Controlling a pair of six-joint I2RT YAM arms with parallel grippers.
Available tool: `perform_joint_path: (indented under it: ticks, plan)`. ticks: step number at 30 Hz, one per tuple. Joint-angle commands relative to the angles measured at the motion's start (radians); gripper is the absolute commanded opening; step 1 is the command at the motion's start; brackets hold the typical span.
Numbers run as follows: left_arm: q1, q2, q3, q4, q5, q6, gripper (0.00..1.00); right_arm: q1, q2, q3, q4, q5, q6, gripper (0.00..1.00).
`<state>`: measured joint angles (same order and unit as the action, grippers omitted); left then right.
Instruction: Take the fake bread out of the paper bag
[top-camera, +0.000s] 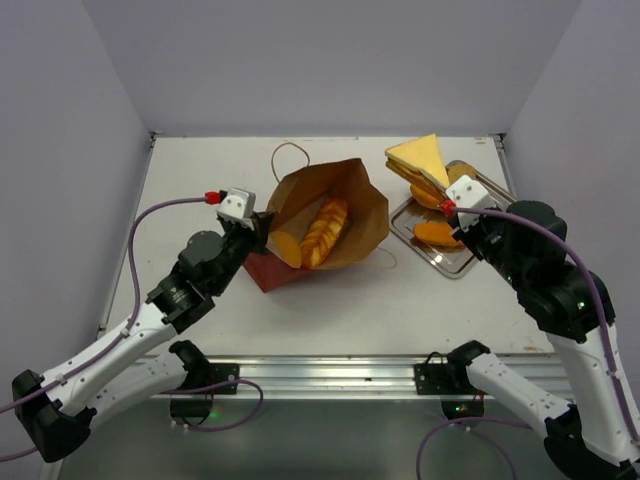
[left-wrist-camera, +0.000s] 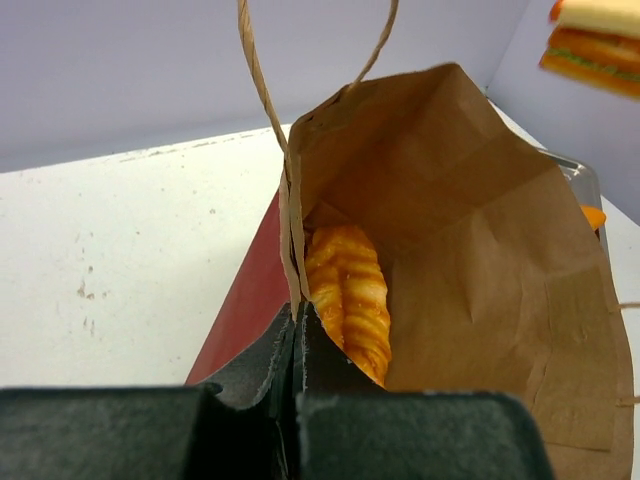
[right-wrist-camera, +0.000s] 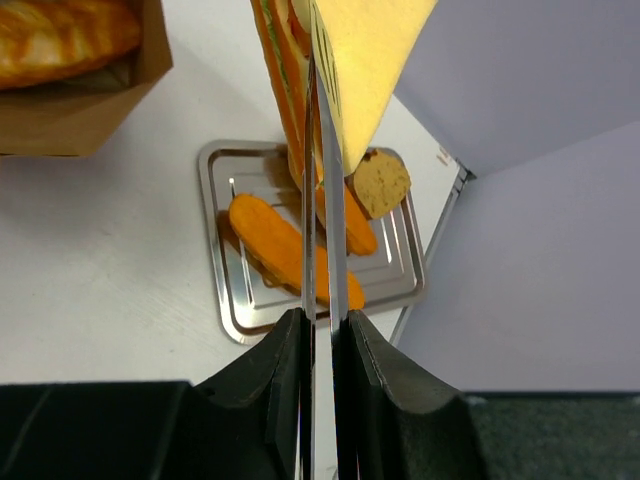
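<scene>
Two grippers: both clamped on something.
Left gripper (top-camera: 262, 225): jaws fully shut, pinching the near-left rim of the paper bag (top-camera: 365, 200).
Paper bag: lies at the middle of the table (top-camera: 200, 170), mouth gaping, red outside, brown inside.
Inside the bag: a twisted loaf (top-camera: 325, 230) and an orange slice (top-camera: 287, 248).
Right gripper (top-camera: 447, 203): jaws nearly closed on a sandwich wedge (top-camera: 420, 158), held over the tray (top-camera: 452, 271).
Tray: near the table's far right corner, carrying orange bread pieces (top-camera: 437, 233).

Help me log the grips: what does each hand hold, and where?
Left hand pinches the paper bag by its mouth rim; right hand clamps the fake sandwich by one edge.
</scene>
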<state>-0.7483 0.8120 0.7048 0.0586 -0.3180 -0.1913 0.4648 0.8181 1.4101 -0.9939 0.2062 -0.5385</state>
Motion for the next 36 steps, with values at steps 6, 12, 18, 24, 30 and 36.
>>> perform_joint_path:
  ticks: [6,12,18,24,30,36]
  plan:
    - [0.000,-0.134,-0.054,0.006,0.051,0.081,0.00,-0.109,-0.010,-0.187,0.164,0.073,0.021,0.00]
    - [0.000,-0.200,-0.079,-0.042,0.086,0.105,0.00,-0.240,0.018,-0.321,0.274,0.003,0.026,0.00]
    - [0.000,-0.243,-0.107,-0.057,0.108,0.116,0.00,-0.429,0.062,-0.413,0.394,-0.111,0.020,0.00]
    - [0.000,-0.251,-0.116,-0.057,0.123,0.116,0.00,-0.528,0.101,-0.502,0.491,-0.191,-0.009,0.00]
    - [0.000,-0.254,-0.126,-0.049,0.135,0.108,0.00,-0.548,0.118,-0.549,0.491,-0.252,-0.018,0.00]
    - [0.000,-0.261,-0.142,-0.042,0.142,0.093,0.00,-0.549,0.107,-0.571,0.471,-0.249,-0.031,0.11]
